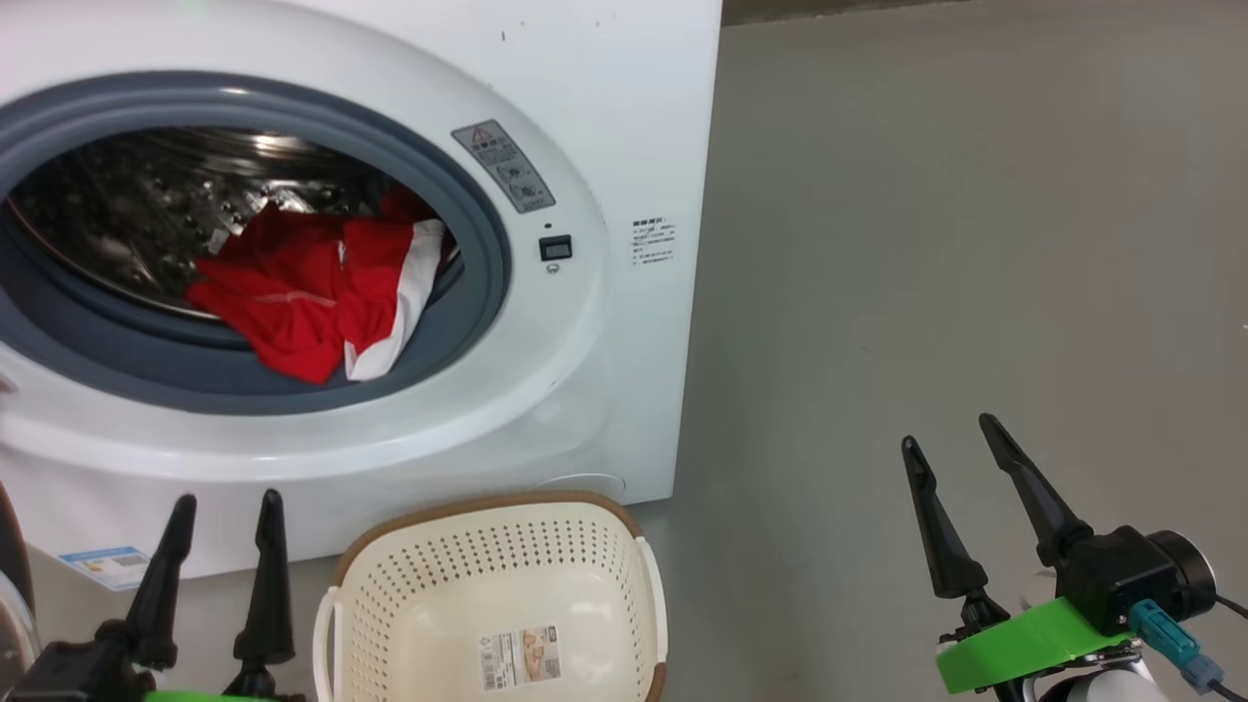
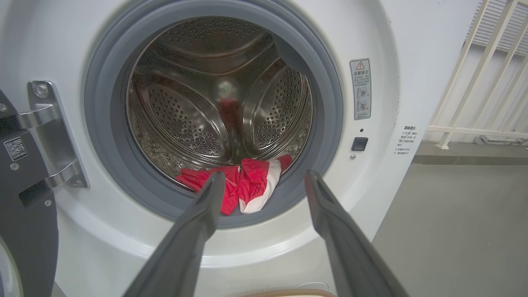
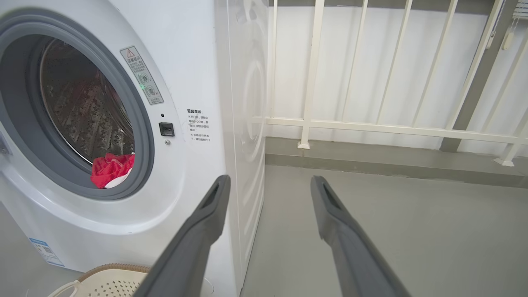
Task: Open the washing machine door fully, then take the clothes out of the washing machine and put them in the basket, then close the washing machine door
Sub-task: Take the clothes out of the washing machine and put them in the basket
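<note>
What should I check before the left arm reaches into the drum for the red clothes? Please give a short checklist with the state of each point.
1. Washing machine door swung away from the opening: ok.
2. Door opened fully: cannot tell.
3. Clothes lying at the front edge of the drum: ok.
4. Left fingers apart, holding nothing: ok.
5. Right fingers apart, off to the side over the floor: ok.
6. Basket below the opening, no clothes inside: ok.
</note>
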You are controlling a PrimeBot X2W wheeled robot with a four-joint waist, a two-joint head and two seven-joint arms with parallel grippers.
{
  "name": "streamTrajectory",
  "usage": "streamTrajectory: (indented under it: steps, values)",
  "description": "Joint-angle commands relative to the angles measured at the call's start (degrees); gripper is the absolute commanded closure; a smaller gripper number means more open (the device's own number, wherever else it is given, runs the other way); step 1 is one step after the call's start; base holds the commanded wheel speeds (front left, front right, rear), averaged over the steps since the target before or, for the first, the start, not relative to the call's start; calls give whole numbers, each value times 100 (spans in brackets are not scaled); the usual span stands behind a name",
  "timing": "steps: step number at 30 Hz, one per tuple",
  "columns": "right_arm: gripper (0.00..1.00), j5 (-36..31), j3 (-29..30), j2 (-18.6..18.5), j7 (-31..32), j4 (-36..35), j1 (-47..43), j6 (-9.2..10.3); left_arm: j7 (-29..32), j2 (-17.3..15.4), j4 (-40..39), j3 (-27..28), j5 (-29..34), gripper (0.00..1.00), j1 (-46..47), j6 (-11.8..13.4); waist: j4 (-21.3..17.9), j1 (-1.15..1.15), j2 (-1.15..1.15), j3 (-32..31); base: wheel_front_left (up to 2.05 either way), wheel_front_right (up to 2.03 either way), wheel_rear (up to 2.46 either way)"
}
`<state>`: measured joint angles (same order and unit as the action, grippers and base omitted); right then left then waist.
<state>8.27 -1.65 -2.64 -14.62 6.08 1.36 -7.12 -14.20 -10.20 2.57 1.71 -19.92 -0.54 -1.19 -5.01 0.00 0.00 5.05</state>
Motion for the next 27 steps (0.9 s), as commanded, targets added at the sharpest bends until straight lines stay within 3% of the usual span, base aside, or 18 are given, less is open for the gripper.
streamTrajectory:
  steps: [1, 13, 21, 27]
  values:
    - [0, 22, -155, -23, -38, -164, 229, -36, -28, -82, -132, 195, -42, 0, 286, 30, 39, 0, 0, 89, 0, 0, 0]
    - [0, -19, -225, -23, -38, -240, 482, -36, 84, -141, -21, 153, -33, 0, 916, 153, 117, 0, 0, 637, 0, 0, 0]
    - [0, 14, -306, -23, -38, -362, 722, -36, 138, -286, 338, 90, -164, 0, 1687, -49, 181, 0, 0, 1175, 0, 0, 0]
    - [0, 2, -327, -23, -38, -420, 823, -36, 172, -368, 634, 28, -121, 0, 2293, -53, 224, 0, 0, 1518, 0, 0, 0]
